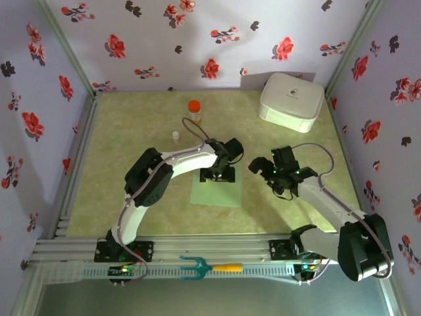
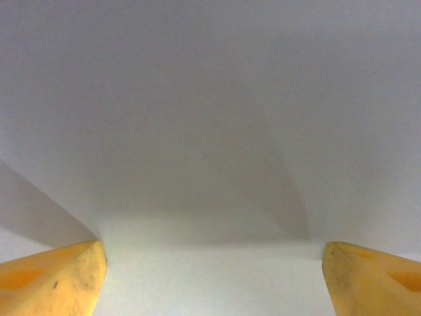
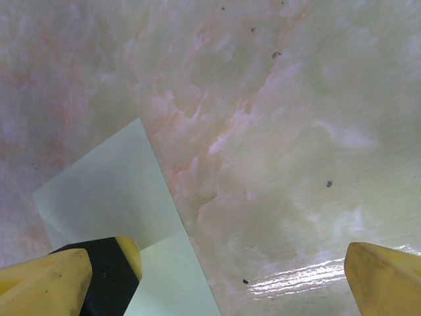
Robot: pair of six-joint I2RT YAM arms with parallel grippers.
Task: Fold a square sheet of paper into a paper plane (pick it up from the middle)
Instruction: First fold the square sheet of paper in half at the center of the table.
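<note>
The square sheet of paper [image 1: 216, 193] lies pale green on the marbled table [image 1: 104, 208], just ahead of the two arms. My left gripper [image 1: 218, 174] points down onto its far half. In the left wrist view the paper [image 2: 210, 131] spreads flat and close under my left gripper [image 2: 214, 276], whose yellow fingertips [image 2: 59, 276] stand wide apart with nothing between them. My right gripper [image 1: 266, 168] hovers open just right of the sheet. Its view has a flat paper corner [image 3: 105, 197] beside the left fingertip [image 3: 46, 283]; my right gripper [image 3: 217, 283] spans bare table. The paper plane is not folded yet.
A white rounded box [image 1: 291, 99] stands at the back right corner. An orange-capped bottle [image 1: 194, 110] and a small white cap [image 1: 175, 136] sit behind the left arm. A teal fork-shaped tool with a yellow handle [image 1: 204, 266] rests on the front rail. Floral walls enclose the table.
</note>
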